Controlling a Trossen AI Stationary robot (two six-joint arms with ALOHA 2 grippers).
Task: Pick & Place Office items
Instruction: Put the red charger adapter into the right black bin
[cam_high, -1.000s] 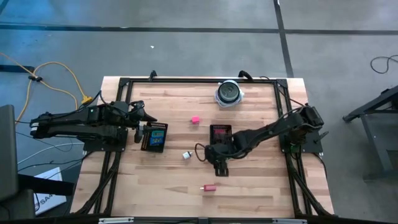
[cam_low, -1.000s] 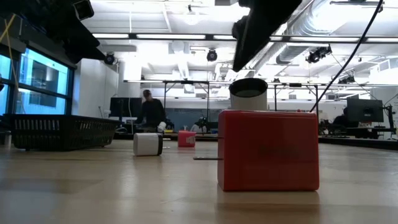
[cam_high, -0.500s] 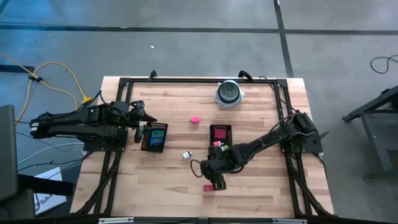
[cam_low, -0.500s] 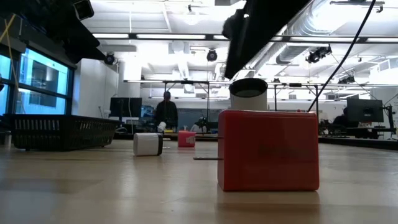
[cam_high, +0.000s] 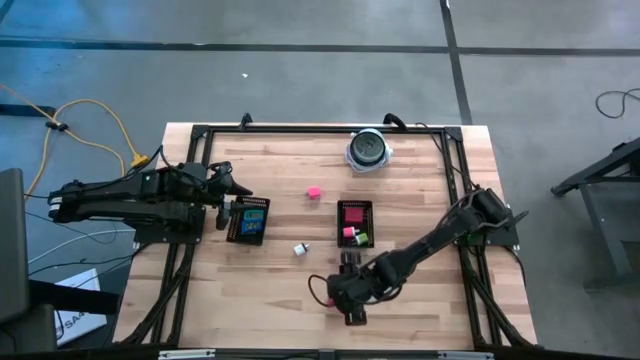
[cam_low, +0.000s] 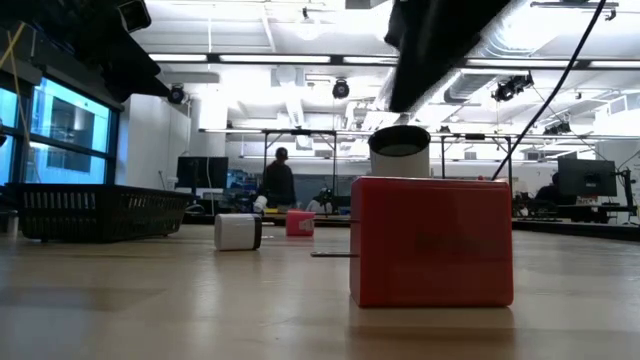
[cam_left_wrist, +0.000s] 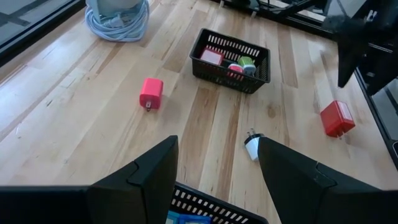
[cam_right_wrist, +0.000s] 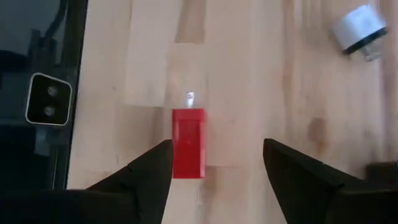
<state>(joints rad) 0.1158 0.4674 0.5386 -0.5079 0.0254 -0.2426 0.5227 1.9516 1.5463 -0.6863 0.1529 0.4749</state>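
Observation:
A red block (cam_right_wrist: 188, 151) lies on the wood near the table's front edge, a metal prong at one end. My right gripper (cam_right_wrist: 217, 146) hangs open above it and touches nothing; in the high view the right gripper (cam_high: 350, 305) hides the block. The low view shows the red block (cam_low: 432, 240) close up. A pink block (cam_high: 314, 192) and a white piece (cam_high: 299, 249) lie loose mid-table. My left gripper (cam_left_wrist: 217, 146) waits open over the left mesh tray (cam_high: 247, 220), which holds blue and teal pieces.
The right mesh tray (cam_high: 355, 222) holds pink and green pieces. A round grey-and-black disc (cam_high: 369, 150) with a coiled cable sits at the far edge. A black frame (cam_high: 300, 130) borders the table. A person (cam_low: 279, 185) stands in the room beyond.
My right gripper has swung from beside the right tray toward the table's near edge and sunk a little, ending above the red block. Its fingers keep the same gap. The blocks lie where they were.

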